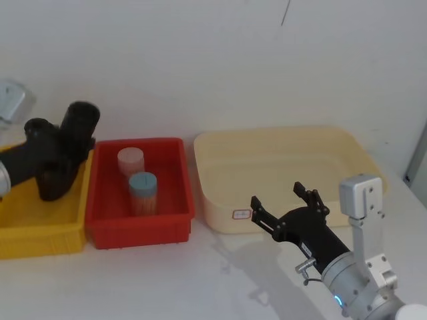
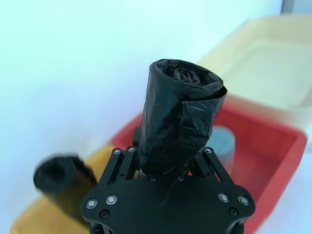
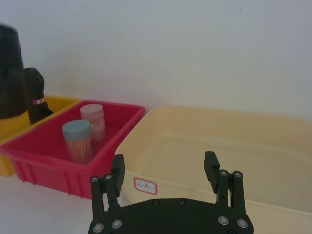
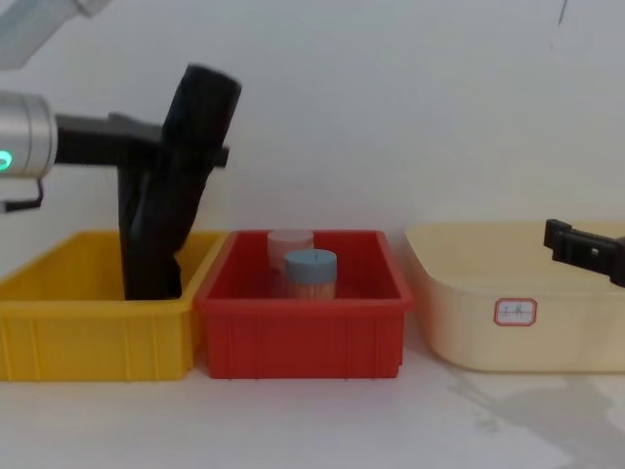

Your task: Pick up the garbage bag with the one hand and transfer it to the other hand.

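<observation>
Above the yellow plastic bin (image 4: 98,322), the green-ringed left tool (image 2: 165,163) pinches the thick black plastic garbage-bag roll (image 2: 183,117) around its middle, so it should swing across steadily and offer the free top to the spread blue-ringed right tool (image 3: 165,160) by the cream plastic tub (image 4: 469,332).

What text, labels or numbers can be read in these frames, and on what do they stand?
Label on the cream tub: white sticker, red border, print too small to read.
Garbage bag in the left gripper, jars in the red bin, right gripper: no text visible.
</observation>
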`<state>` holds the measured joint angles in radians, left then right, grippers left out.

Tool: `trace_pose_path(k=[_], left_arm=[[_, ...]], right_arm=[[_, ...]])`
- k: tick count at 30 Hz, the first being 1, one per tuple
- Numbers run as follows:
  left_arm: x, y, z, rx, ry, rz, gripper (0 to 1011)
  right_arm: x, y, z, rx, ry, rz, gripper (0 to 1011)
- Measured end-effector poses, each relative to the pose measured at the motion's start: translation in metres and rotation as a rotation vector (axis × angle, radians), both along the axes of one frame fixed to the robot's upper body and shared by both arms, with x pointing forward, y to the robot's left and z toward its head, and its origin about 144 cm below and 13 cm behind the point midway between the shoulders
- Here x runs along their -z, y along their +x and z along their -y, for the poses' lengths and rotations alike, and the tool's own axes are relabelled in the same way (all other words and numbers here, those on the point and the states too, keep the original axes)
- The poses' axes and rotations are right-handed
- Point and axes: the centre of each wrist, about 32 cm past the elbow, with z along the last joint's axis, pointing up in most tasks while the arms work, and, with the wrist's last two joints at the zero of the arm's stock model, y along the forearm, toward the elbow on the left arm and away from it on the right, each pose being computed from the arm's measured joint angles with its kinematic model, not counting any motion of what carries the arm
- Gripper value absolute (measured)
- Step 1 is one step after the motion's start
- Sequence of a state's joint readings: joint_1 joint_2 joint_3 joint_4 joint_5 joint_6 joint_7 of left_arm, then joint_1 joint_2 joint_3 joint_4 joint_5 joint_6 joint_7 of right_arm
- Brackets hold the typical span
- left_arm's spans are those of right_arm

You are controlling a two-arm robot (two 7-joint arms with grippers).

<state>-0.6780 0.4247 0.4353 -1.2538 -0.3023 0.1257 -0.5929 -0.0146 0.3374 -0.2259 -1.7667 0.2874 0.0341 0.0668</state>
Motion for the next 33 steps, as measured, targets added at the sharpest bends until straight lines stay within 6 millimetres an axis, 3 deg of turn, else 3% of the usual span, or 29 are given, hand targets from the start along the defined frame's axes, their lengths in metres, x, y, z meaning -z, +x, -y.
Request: trace_pose_path(k=[7, 19, 33], left_arm=[[-0.012, 0.018, 0.01, 0.064, -0.06, 0.041, 403], [-0.011, 0.085, 0.05, 0.224, -0.221, 0.066, 403], [-0.013, 0.106, 0.077, 0.302, -0.264, 0.074, 403]], right_arm=[[0.0, 0.0, 0.0, 0.0, 0.0, 0.0, 1001], [0.0, 0.0, 0.0, 0.0, 0.0, 0.0, 1001], [0.0, 0.0, 0.0, 0.0, 0.0, 0.0, 1001]])
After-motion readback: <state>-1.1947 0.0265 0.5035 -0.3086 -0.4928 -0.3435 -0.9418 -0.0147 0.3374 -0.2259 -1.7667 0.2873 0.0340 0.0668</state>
